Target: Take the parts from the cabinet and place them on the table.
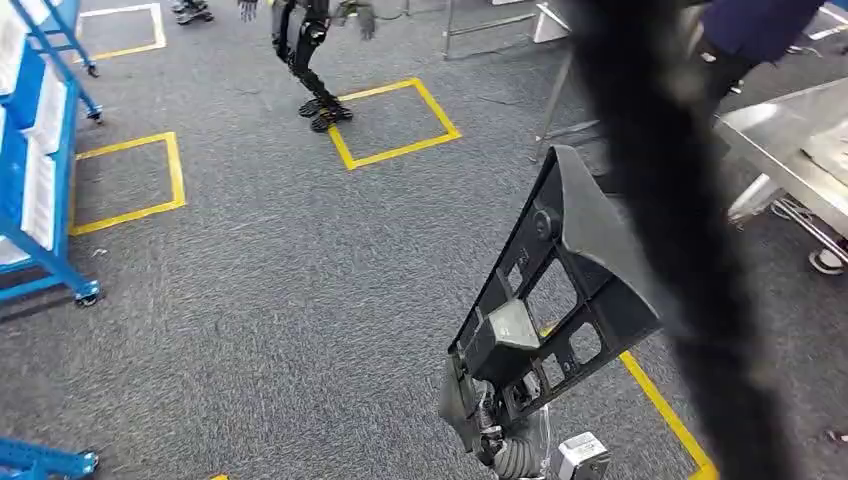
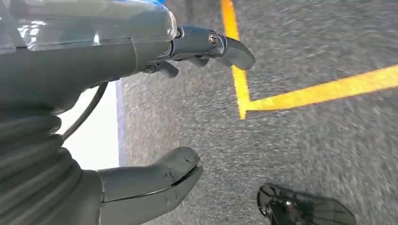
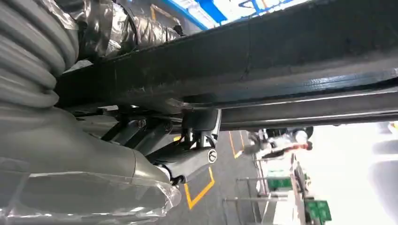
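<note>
Right hand (image 1: pixel 500 345) grips the black part (image 1: pixel 570 270) from below; left hand (image 2: pixel 141 112) hangs spread, holding nothing.

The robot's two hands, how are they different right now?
The right hand grips a big black plastic part, while the left hand holds nothing. The right hand's fingers are closed against the part; the left hand's fingers are spread apart over the grey carpet. Both have grey ribbed covers.

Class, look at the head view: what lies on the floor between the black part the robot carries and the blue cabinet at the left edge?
In the head view, between the black part and the blue cabinet lies grey carpet with a yellow taped square.
</note>
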Robot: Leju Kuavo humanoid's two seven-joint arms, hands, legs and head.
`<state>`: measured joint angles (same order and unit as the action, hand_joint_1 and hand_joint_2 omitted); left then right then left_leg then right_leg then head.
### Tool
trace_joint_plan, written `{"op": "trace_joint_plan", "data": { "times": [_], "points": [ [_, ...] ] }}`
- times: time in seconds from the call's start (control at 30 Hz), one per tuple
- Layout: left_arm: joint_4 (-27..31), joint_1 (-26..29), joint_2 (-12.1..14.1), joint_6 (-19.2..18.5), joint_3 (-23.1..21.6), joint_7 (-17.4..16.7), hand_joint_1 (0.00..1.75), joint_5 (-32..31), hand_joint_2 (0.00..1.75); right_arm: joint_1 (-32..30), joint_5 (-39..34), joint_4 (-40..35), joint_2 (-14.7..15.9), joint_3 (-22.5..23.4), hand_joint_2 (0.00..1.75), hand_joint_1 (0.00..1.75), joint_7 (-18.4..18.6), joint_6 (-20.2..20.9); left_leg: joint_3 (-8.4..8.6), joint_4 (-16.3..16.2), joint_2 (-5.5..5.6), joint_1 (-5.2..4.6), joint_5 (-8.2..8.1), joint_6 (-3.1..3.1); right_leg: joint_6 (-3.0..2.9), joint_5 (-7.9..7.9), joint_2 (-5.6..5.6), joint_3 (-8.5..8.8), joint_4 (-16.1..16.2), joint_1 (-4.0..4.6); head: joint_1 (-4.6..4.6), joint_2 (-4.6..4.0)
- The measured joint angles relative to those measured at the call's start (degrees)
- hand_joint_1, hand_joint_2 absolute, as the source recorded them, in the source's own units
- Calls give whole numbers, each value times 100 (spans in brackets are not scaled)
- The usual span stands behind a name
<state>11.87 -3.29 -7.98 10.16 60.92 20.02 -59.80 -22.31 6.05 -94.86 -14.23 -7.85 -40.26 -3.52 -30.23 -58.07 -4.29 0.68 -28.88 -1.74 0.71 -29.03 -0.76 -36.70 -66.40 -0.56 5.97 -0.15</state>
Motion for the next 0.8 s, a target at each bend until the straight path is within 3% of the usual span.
{"op": "trace_joint_plan", "data": {
  "times": [0.03,0.07,0.2,0.23,0.27,0.3,0.37,0.4,0.43,0.47,0.5,0.53,0.57,0.6,0.7,0.73,0.77,0.8],
  "points": [
    [0,-1,-7,9,-2,17,0,-2,175,-7,0,-24,0,2,175,175,0,7,38,1,-58,-3,-20,22,-48,186,-235,302,528,29,0,0],
    [0,2,-11,9,-2,22,0,-4,175,-3,0,-33,0,2,175,175,0,13,57,-11,-105,-33,-50,64,-88,87,-483,368,694,115,-4,0],
    [0,-39,-11,-9,-2,15,0,2,175,-40,24,-76,-7,7,175,175,-2,37,154,19,-334,-35,-89,170,-180,136,-169,351,755,134,-4,0],
    [2,-46,-9,-11,-2,-29,0,7,175,-66,39,-94,-13,7,175,175,0,70,137,-50,-159,9,-163,212,-215,172,-109,407,808,66,-4,0],
    [0,-43,-9,4,0,-79,0,11,175,-68,46,-116,-20,9,175,175,-2,100,55,-246,132,5,-316,222,-259,185,-57,410,825,49,-4,-2],
    [0,-38,-11,13,0,-116,0,11,175,-61,70,-116,-24,9,175,175,-2,116,-119,-625,295,7,-546,231,-278,198,2,400,825,46,-7,-2],
    [0,-15,-20,11,0,-136,0,-17,175,-79,173,-116,-46,13,175,175,-2,114,-573,-1551,379,9,-927,253,-284,201,164,385,817,53,-7,0],
    [0,-8,-22,6,0,-136,0,-26,175,-88,197,-116,-50,20,175,175,-2,118,-715,-1798,380,9,-939,259,-284,201,256,380,800,53,-7,0],
    [0,1,-22,2,0,-136,0,-41,175,-100,225,-116,-52,31,175,175,0,136,-714,-1738,380,11,-793,260,-284,197,345,381,782,49,-9,0],
    [0,1,-20,-11,0,-129,0,-54,175,-110,245,-116,-54,41,175,175,0,149,-610,-1442,386,17,-546,262,-272,187,431,383,764,40,-9,0],
    [0,-5,-20,-15,0,-114,0,-63,175,-117,256,-116,-55,53,175,175,0,149,-420,-977,425,27,-261,261,-256,177,511,388,739,31,-9,0],
    [0,-9,-20,-26,0,-101,0,-90,175,-119,258,-118,-61,59,175,175,0,146,-196,-442,580,52,7,267,-229,159,584,381,703,18,-9,0],
    [0,0,-22,-33,0,-85,0,-129,175,-119,277,-120,-63,61,175,175,0,144,-98,-204,902,81,-45,270,-191,136,640,346,656,25,-7,0],
    [0,-7,-37,-35,-2,-64,0,-153,175,-119,288,-146,-66,61,175,175,2,138,-113,-141,914,66,-44,237,-157,125,708,298,590,41,0,0],
    [0,-47,-70,-20,-24,-31,0,-212,175,-170,343,-218,-72,79,175,175,-2,94,-82,-141,729,25,-22,123,-28,187,878,250,655,6,-7,0],
    [0,-48,-105,-15,-28,-15,0,-227,175,-183,350,-234,-72,85,175,175,-2,92,-77,-81,650,63,24,56,-16,166,799,246,617,10,-5,0],
    [2,-45,-105,-9,-31,-5,0,-240,175,-195,350,-256,-72,92,175,175,-2,87,-68,-56,574,58,40,16,4,28,415,185,464,34,2,0],
    [0,-37,-105,-9,-33,0,0,-240,175,-187,350,-262,-72,92,175,175,-2,85,-73,-56,509,51,41,3,31,-190,232,26,140,35,-7,0]
  ]
}}
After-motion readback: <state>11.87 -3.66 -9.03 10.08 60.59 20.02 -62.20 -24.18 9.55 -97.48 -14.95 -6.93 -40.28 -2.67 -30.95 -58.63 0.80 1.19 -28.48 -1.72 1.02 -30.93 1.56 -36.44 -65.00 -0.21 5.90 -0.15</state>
